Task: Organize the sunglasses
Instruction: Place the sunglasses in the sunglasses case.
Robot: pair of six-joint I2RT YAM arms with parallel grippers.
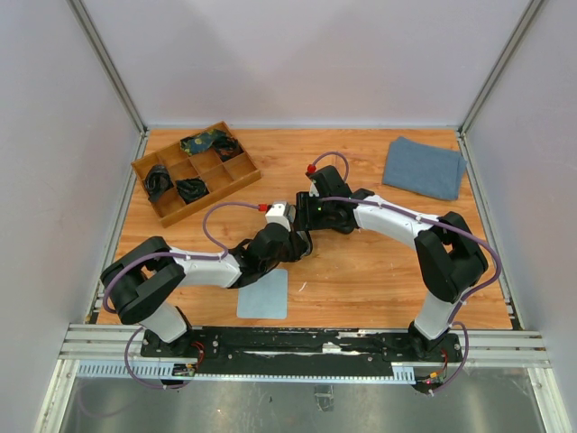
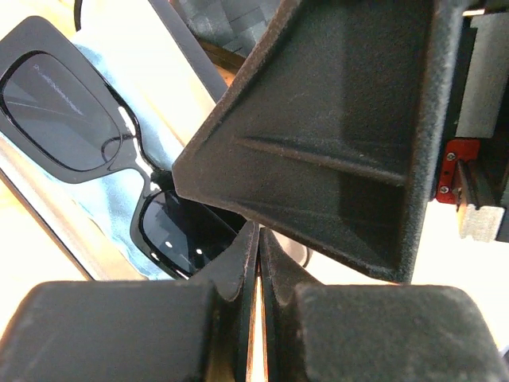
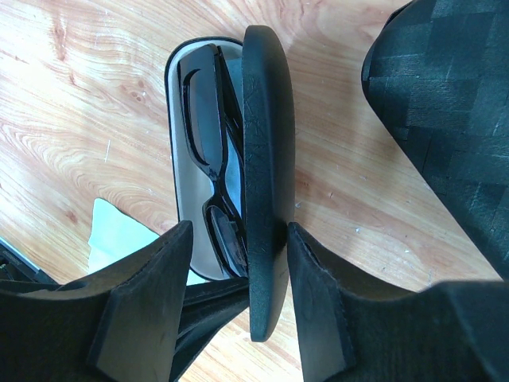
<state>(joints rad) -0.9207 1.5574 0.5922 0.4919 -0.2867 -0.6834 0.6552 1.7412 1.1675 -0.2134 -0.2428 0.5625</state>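
The black sunglasses [image 3: 203, 103] with dark lenses lie in an open black hard case [image 3: 179, 159], over a light blue cloth in the left wrist view [image 2: 64, 111]. The case lid [image 3: 266, 159] stands upright between the fingers of my right gripper [image 3: 238, 227]. This gripper is open: its right pad touches the lid's outer face, and its left finger stands apart on the glasses' side. My left gripper [image 2: 258, 239] is shut, with its tips at the case's near end by one lens. Both grippers meet mid-table [image 1: 302, 233]. The pale pinkish pair is out of view.
A wooden divided tray [image 1: 180, 133] at the back left holds dark items [image 1: 191, 189]. A folded grey-blue cloth [image 1: 424, 167] lies at the back right. A light blue cloth [image 1: 263, 293] lies flat near the front, just in front of the left arm.
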